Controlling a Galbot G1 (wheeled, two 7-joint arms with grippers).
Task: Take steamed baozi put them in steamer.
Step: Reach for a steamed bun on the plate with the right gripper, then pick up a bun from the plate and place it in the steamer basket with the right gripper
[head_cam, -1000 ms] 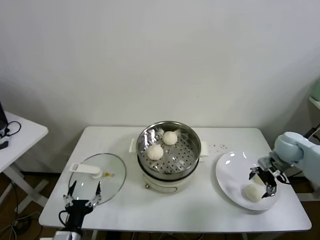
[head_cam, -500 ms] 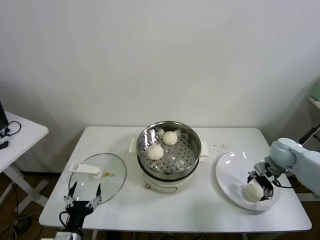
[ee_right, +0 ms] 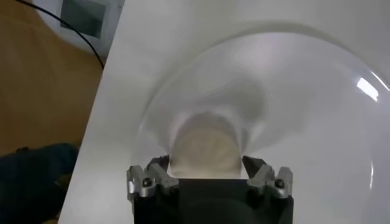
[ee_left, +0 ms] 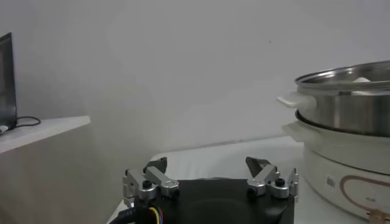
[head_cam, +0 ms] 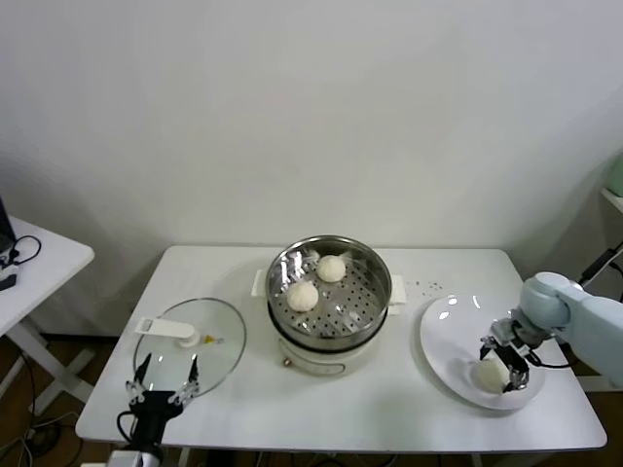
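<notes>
Right gripper [head_cam: 503, 367] lowered, fingers astride plate's [head_cam: 444, 352] baozi [head_cam: 491, 373], left gripper [head_cam: 161, 387] parked.

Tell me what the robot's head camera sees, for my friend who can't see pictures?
The right gripper reaches down around one white baozi on a round plate at the table's right side. Two more baozi sit in the shiny steamer mid-table. The left gripper waits, fingers open, beside a glass lid.

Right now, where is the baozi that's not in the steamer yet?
In the head view, that baozi lies on the white plate at the table's right end, between the right gripper's fingers, right of the steamer.
</notes>
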